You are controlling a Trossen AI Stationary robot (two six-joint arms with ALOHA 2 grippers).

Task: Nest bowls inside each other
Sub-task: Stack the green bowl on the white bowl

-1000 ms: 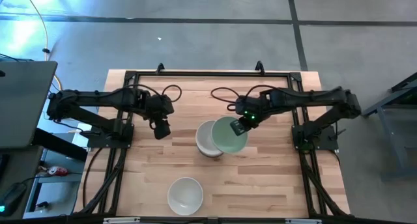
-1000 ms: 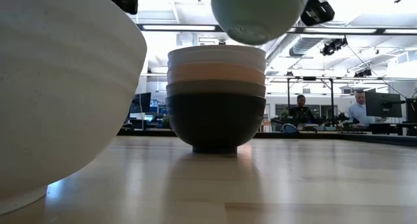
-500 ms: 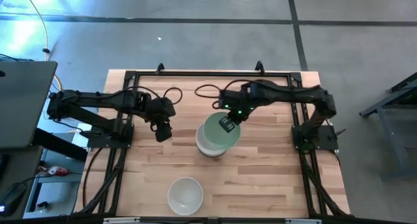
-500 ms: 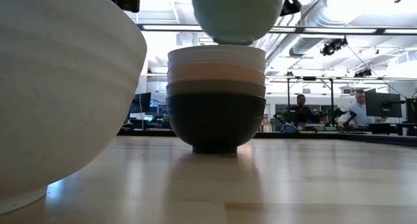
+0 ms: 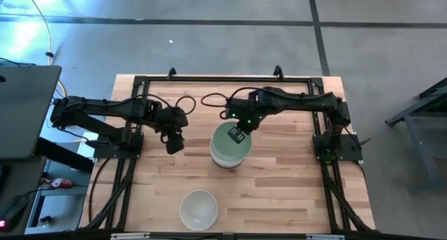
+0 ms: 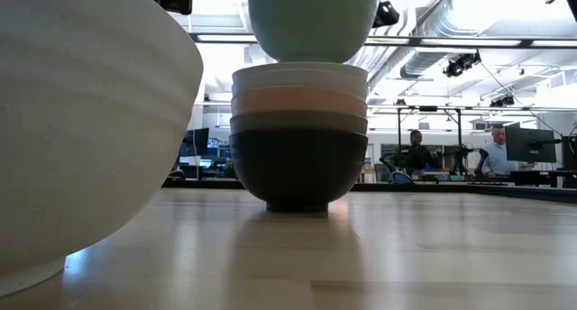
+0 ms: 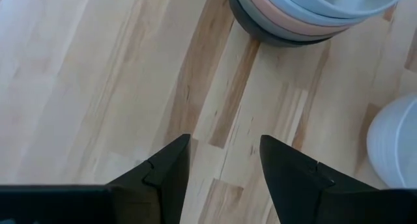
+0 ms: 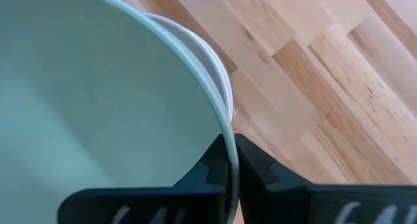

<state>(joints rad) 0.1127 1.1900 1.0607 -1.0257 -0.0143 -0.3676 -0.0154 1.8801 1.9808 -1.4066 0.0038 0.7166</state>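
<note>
— While both arms reach in over the wooden table (image 5: 279, 191), what sits at its middle?

— A stack of nested bowls (image 6: 299, 134): black at the bottom, then olive-grey, peach-orange, and white rims on top, standing upright near the table's centre.

— And the mint green bowl (image 5: 230, 142)?

— It hangs directly above that stack. From table height its foot appears right at the top white rim; whether it touches cannot be told. From above it covers most of the stack.

— Who has hold of it?

— The right gripper (image 5: 237, 133), reaching in from the far right. Its fingers (image 8: 215, 168) are pinched tight on the green bowl's rim, one inside the wall and one outside.

— Any other bowl?

— One white bowl (image 5: 198, 209) stands alone at the near edge, well apart from the stack, and looms large at the left of the low view.

— And the left arm?

— The left gripper (image 5: 174, 141) hovers just left of the stack, fingers partly open with nothing between them, only bare wood below.
</note>
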